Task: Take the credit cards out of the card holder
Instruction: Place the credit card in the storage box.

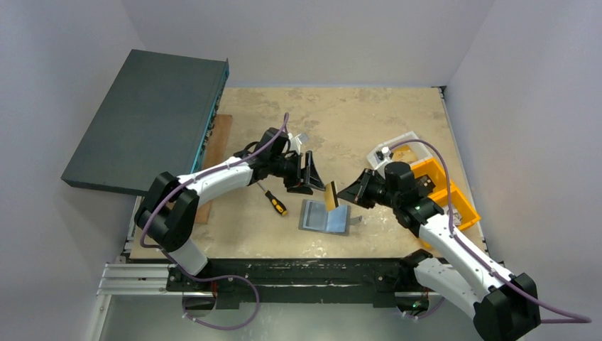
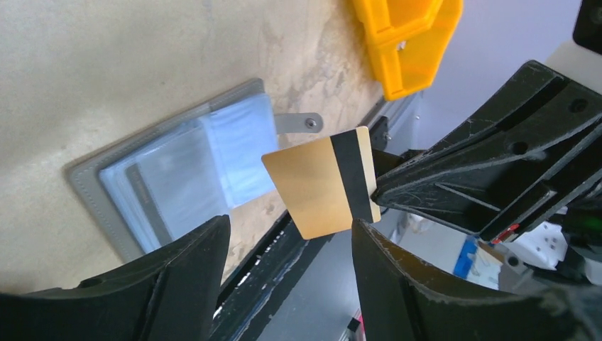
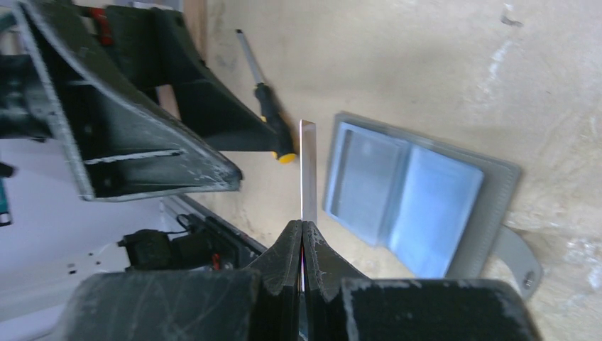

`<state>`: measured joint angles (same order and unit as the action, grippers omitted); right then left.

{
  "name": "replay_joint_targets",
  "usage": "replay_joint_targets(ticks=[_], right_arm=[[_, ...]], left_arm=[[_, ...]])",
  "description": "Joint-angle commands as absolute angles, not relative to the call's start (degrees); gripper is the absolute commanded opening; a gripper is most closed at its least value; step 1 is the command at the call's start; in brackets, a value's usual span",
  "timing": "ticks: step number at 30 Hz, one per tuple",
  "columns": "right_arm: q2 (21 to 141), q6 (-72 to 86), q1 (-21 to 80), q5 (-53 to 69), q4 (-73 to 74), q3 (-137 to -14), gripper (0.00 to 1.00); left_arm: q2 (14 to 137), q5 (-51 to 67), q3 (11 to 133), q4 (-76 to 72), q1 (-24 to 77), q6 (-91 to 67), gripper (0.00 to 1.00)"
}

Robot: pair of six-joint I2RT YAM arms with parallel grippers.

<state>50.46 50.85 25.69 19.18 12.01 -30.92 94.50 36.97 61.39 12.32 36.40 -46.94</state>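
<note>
The grey card holder (image 1: 325,217) lies open on the table, pale blue-grey inside, with its tab at the right; it also shows in the left wrist view (image 2: 177,170) and the right wrist view (image 3: 419,192). My right gripper (image 1: 349,195) is shut on a gold credit card (image 1: 331,195) with a black stripe and holds it on edge above the holder. The card shows in the left wrist view (image 2: 312,185) and edge-on in the right wrist view (image 3: 307,170). My left gripper (image 1: 311,172) is open and empty, just left of the card.
A yellow-handled screwdriver (image 1: 272,199) lies left of the holder. Orange bins (image 1: 447,195) and a white box (image 1: 395,147) stand at the right. A large dark flat box (image 1: 149,117) and a wooden board (image 1: 216,138) lie at the back left.
</note>
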Motion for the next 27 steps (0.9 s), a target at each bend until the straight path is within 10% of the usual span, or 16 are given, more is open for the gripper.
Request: replay_joint_targets(ticks=[1,13,21,27], right_arm=[[49.6,53.4,25.5,23.2,8.0,-34.2,0.00],[49.8,55.6,25.5,24.7,6.0,-36.1,0.00],[49.8,55.6,25.5,24.3,5.7,-35.1,0.00],[50.1,56.3,25.5,24.9,3.7,-34.1,0.18]], left_arm=[[91.7,44.3,58.0,-2.1,36.2,-53.0,0.63],[91.0,49.5,53.2,-19.1,36.1,-65.2,0.59],[90.7,50.0,52.3,-22.2,36.1,-68.1,0.00],[90.4,50.3,52.1,-24.3,36.1,-70.5,0.00]])
